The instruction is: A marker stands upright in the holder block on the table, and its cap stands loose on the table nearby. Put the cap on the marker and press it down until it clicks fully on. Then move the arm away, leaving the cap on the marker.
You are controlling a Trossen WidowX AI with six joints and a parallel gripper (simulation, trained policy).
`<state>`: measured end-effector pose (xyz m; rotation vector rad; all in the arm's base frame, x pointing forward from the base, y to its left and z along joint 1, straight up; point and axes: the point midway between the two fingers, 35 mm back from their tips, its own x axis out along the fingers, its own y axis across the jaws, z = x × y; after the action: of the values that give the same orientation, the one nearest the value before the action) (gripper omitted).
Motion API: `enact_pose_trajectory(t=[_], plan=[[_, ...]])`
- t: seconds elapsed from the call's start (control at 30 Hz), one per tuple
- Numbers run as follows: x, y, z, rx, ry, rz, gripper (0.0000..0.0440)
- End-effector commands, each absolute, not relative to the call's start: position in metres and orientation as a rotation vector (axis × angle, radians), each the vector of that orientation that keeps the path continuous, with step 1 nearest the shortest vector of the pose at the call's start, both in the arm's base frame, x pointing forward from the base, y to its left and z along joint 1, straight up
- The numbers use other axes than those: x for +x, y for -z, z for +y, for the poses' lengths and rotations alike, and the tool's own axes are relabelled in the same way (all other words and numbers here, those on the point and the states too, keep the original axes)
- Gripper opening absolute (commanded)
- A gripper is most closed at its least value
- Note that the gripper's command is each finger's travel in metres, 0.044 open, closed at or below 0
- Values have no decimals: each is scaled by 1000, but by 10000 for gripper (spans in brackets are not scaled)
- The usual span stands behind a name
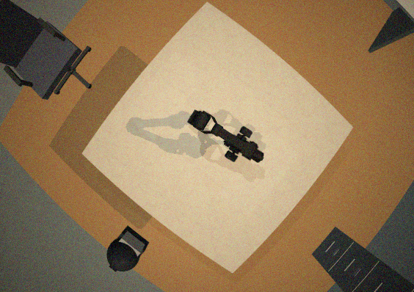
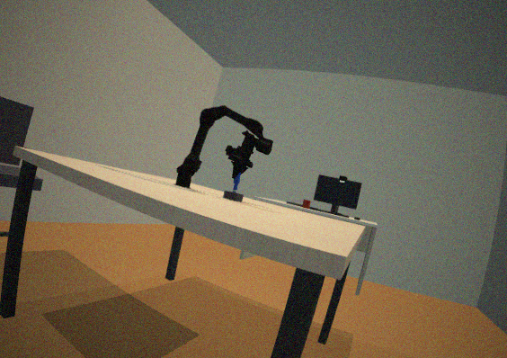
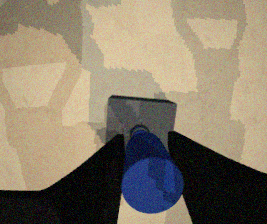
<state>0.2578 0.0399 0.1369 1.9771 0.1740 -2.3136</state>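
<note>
My gripper [image 2: 236,174] [image 3: 146,139] is shut on the blue cap [image 2: 237,180] [image 3: 152,185], which points down between the fingers. The holder block [image 2: 233,196] [image 3: 156,115], a small dark grey square, stands on the table right below the fingertips. The marker [image 2: 235,189] stands in the block under the cap, in line with it. In the wrist view only a small dark ring at the marker's foot shows beyond the cap's lower end. Whether the cap sits fully on the marker cannot be told. The arm hides cap, marker and block in the top view.
The pale table top [image 1: 191,208] [image 2: 292,228] carries the arm's base [image 2: 183,177] and shadows of the arm. Beyond the table are a side desk with a monitor [image 2: 337,192] and a red cup [image 2: 306,203], and an office chair [image 1: 48,58].
</note>
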Motion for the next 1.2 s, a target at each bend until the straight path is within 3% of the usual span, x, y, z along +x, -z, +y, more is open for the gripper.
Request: enact_pose_trajectory(t=[0.0, 0.33, 0.47, 0.77, 1.17], plan=[[255, -127, 40, 1950, 2329, 190, 0], [254, -105, 41, 1936, 2324, 230, 1], [253, -97, 40, 1917, 2322, 228, 106], [241, -93, 39, 1871, 2362, 238, 157], [234, -98, 36, 1909, 2334, 244, 440]])
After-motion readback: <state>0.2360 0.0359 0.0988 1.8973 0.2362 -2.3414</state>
